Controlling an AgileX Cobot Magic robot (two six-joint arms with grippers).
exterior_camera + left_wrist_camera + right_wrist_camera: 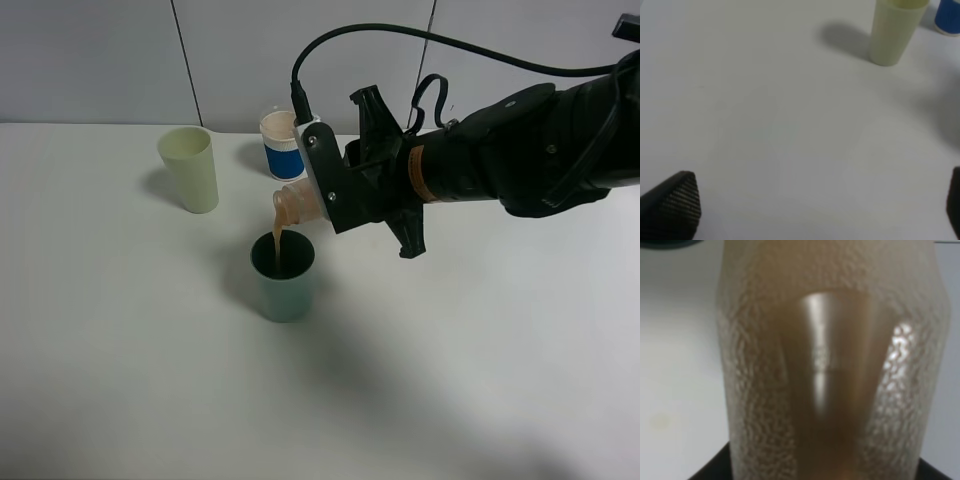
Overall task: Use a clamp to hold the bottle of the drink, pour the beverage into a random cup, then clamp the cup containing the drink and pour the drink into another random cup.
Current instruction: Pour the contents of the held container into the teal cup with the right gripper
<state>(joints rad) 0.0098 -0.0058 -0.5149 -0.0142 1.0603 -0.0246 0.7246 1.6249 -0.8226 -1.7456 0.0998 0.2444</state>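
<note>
Jaws of the right gripper (318, 195) are clamped around the body of the bottle (291, 205), which fills the right wrist view with its dimpled, tan-tinted wall (825, 365). The bottle is held in the air, tipped with its mouth down and directly above the dark green cup (283, 285), so that a thin brown stream (277, 235) falls into the cup's opening rather than onto the table (120, 400). Gripping the body and not the neck leaves the mouth free for pouring.

The right arm reaches in from the right edge of the high view, forearm roughly level, wrist rolled to lay the bottle over; a black cable arcs above it.

Two other cups stand apart behind the pour, out of the stream's way: a pale yellow cup (190, 168) and a blue-and-white cup (282, 145), the latter just behind the gripper. Either could probably receive the drink later.

The left gripper (812, 210) hangs well above bare table with its jaws wide apart and nothing between them.
</note>
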